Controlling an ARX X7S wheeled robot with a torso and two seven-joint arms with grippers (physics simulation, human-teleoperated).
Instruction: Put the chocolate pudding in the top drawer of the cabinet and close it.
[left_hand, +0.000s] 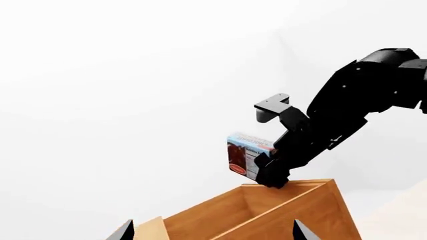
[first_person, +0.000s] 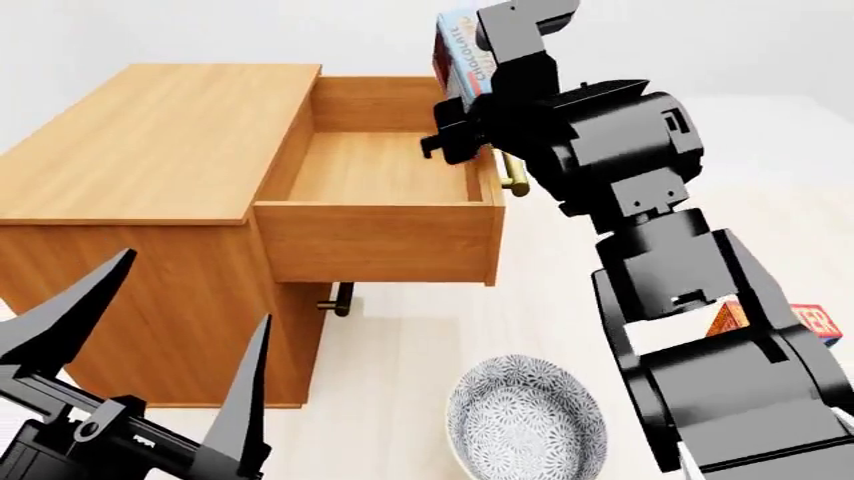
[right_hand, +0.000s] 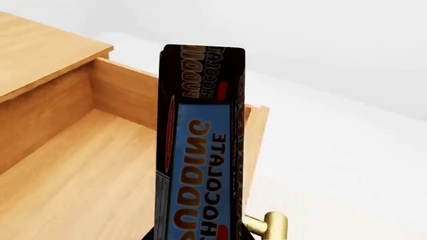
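Currently, in the head view, the left gripper (first_person: 180, 345) sits at seven o'clock with its jaws spread and empty. At ten o'clock stands the cabinet (first_person: 147, 140), its top drawer (first_person: 380, 235) pulled out and empty toward the centre. At one o'clock the right gripper (first_person: 467, 95) is clenched on the pudding (first_person: 455, 50), held upright above the drawer's far right corner, near the brass handle (first_person: 513, 177). A patterned bowl (first_person: 525, 420) lies at five o'clock, and a red-orange box (first_person: 801, 320) peeks out at four o'clock, partly hidden by the arm. My judgement: released here, the carton could strike the drawer's front edge and tumble outside, or stand tall enough to jam closing. The carton reads "CHOCOLATE PUDDING", sideways in the right wrist view.
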